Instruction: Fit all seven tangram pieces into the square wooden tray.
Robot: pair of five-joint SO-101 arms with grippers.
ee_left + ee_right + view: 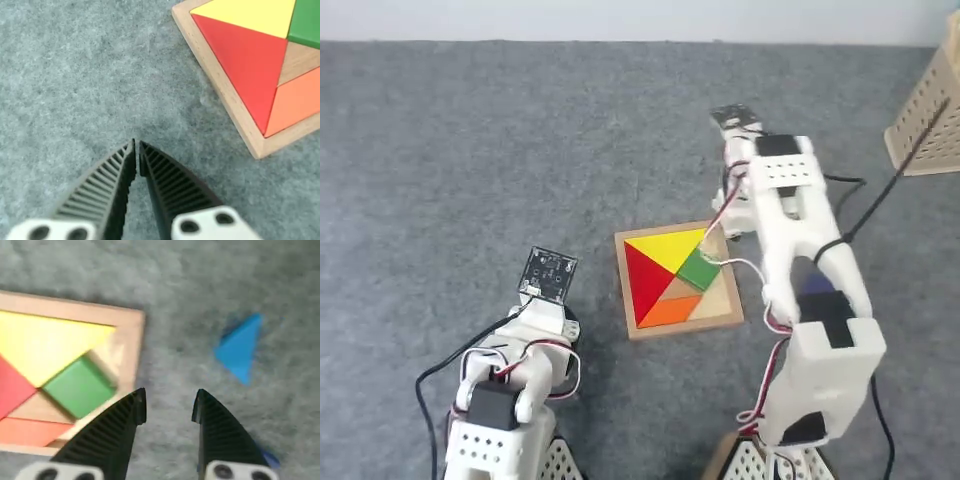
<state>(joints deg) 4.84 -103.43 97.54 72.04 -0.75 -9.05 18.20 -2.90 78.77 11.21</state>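
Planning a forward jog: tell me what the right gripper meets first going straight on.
Probably bare grey mat: the right gripper points between the tray and the blue triangle, touching neither, though depth is unclear.

Grey felt-like mat (470,150) covered the whole tabletop. A pale band (620,18) ran along the far edge. A light wooden perforated panel (932,105) stood at the far right corner. Lighting was soft and even.

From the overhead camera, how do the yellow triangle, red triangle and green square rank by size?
1. yellow triangle and red triangle: they look about alike, so I won't rank one above the other.
2. green square: clearly the smallest.
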